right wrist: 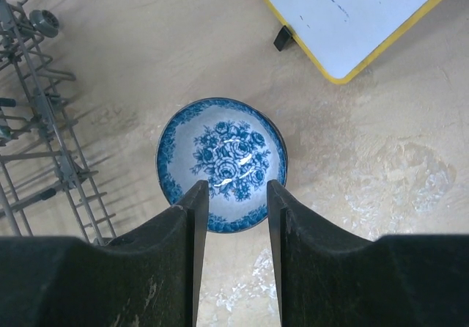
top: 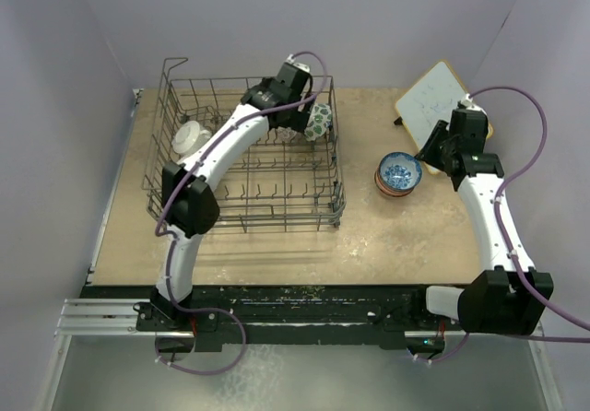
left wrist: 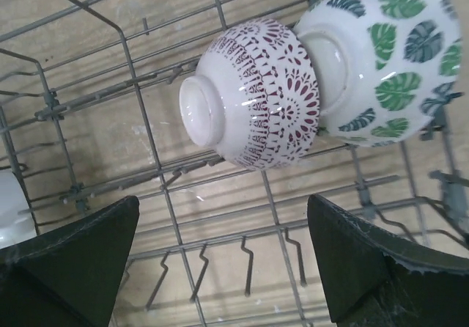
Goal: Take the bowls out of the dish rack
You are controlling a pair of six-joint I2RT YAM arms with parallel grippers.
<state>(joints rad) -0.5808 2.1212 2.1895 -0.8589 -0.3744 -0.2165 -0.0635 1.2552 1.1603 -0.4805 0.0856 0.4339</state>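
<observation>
In the dish rack point(top: 184, 88) toward its far-right corner, the purple bowl point(left wrist: 256, 100) lies on its side just ahead of the left gripper point(left wrist: 223, 202), foot facing its 2 wide-spread, empty fingers; the right gripper point(right wrist: 236, 186), narrowly parted and empty, hangs over the blue bowl point(right wrist: 220, 144).

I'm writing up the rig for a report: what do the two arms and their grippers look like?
Both the left arm and right arm have white links joined by black joint housings, with a lilac cable looping along each. The left gripper and right gripper carry dark, wedge-shaped fingers, scuffed with pale marks.
</observation>
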